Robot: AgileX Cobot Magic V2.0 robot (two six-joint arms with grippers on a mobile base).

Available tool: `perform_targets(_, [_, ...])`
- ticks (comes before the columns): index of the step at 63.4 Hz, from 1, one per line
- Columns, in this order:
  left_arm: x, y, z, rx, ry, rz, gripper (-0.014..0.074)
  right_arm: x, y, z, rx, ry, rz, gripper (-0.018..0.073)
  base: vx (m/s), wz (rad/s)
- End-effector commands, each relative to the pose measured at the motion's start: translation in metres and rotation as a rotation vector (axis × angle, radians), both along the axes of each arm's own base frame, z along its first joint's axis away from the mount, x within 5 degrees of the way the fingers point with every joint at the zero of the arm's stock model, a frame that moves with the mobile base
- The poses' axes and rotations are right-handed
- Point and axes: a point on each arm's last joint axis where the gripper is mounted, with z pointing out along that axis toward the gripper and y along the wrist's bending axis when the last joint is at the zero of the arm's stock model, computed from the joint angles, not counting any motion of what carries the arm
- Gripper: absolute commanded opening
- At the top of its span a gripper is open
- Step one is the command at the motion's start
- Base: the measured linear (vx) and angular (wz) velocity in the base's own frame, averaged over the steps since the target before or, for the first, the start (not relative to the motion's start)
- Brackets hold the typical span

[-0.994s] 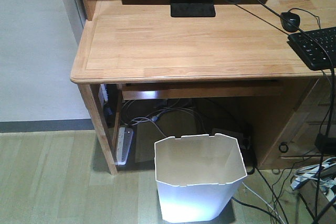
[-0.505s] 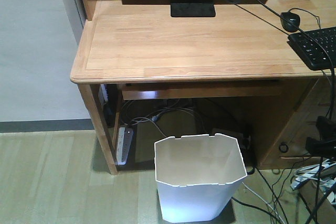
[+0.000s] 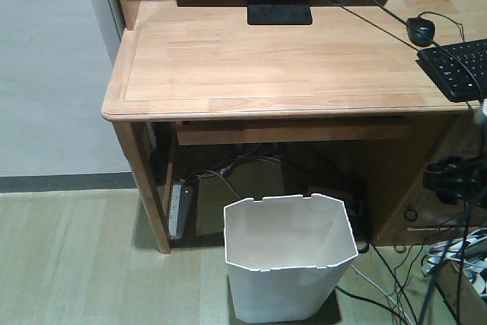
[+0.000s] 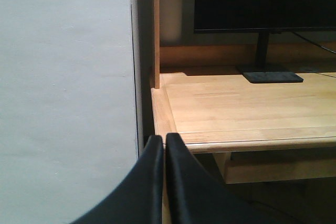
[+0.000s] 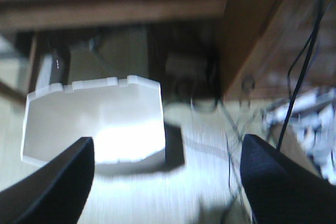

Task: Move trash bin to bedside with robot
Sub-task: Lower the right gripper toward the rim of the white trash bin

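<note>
White thin-walled plastic trash bin point(image 3: 289, 260): may buckle or tip if pinched (black right gripper point(image 5: 167, 142) fingers apart, black left gripper point(image 4: 164, 140) fingers together).

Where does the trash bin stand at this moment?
In the front view the bin stands on the floor at bottom centre, just before the desk opening, with loose cables to its right. The right wrist view shows it at left.

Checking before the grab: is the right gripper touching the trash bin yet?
Apart. The front view shows the right gripper well right of the trash bin, with a clear gap between.
</note>
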Motion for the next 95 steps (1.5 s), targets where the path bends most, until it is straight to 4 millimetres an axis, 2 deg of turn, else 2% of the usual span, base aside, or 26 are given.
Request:
perform_targets(1, [0.001, 0.002, -0.003, -0.014, -0.044, 0.017, -0.0006, 0.028, -0.002, 0.001, 0.002, 0.036, -0.002, 0.0552, 0.00, 0.00])
perform_targets(24, [0.001, 0.002, -0.003, -0.014, -0.044, 0.017, -0.0006, 0.108, -0.006, -0.046, -0.068, 0.220, 0.122, 0.0552, 0.00, 0.00])
perform_targets(40, [0.001, 0.002, -0.003, -0.014, -0.044, 0.017, -0.0006, 0.155, -0.008, -0.096, -0.091, 0.285, 0.171, 0.0552, 0.00, 0.00])
perform_targets(47, [0.001, 0.002, -0.003, -0.014, -0.044, 0.017, -0.0006, 0.169, -0.009, -0.122, -0.100, 0.328, 0.199, 0.0552, 0.00, 0.00])
perform_targets(61, [0.001, 0.002, -0.003, -0.014, -0.044, 0.017, -0.0006, 0.182, -0.010, -0.179, -0.108, 0.424, 0.247, 0.0552, 0.00, 0.00])
perform_targets(80, [0.001, 0.002, -0.003, -0.014, -0.044, 0.017, -0.0006, 0.182, -0.010, -0.254, -0.103, 0.508, 0.271, 0.0552, 0.00, 0.00])
perform_targets(95, [0.001, 0.002, -0.003, -0.014, -0.044, 0.017, -0.0006, 0.190, -0.009, -0.287, -0.080, 0.541, 0.270, 0.0552, 0.00, 0.00])
